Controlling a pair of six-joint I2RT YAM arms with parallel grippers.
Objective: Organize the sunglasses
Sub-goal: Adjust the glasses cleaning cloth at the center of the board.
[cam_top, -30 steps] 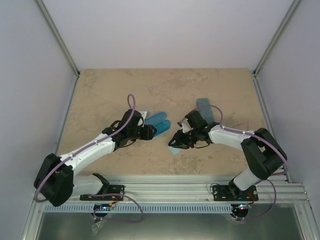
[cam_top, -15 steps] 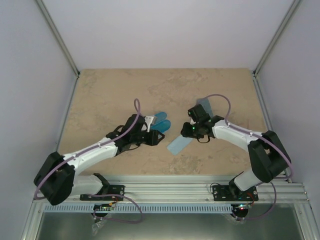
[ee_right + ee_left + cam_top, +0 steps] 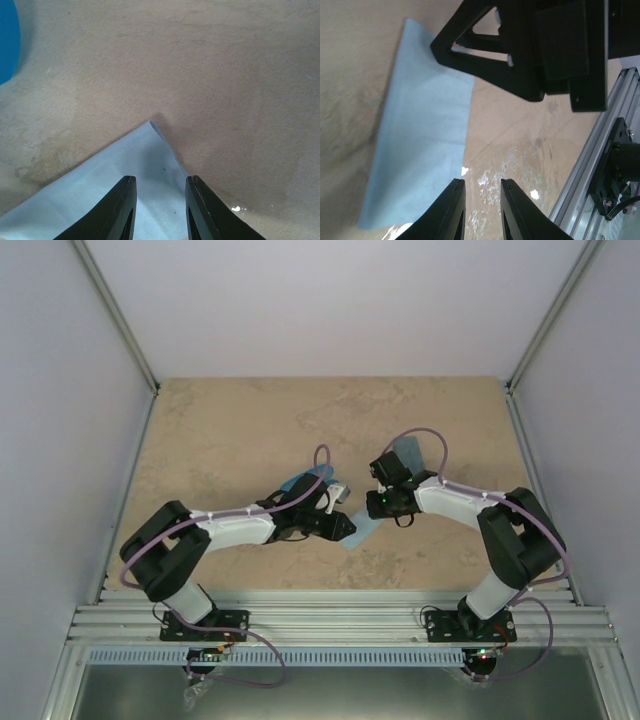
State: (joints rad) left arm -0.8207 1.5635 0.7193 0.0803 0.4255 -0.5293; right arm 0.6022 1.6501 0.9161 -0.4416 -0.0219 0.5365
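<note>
The left claw (image 3: 481, 183) stood parted and empty beside the light blue cloth (image 3: 420, 145), the right claw (image 3: 160, 179) likewise over its corner. The sunglasses could not be seen.

Beige marbled table (image 3: 220, 430), light blue cloth (image 3: 362, 533), grey-blue case (image 3: 404, 448) on it

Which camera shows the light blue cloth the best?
The left wrist view: the cloth lies as a long strip, nearly whole. The right wrist view catches only part of it. From the top it is just a small patch.
</note>
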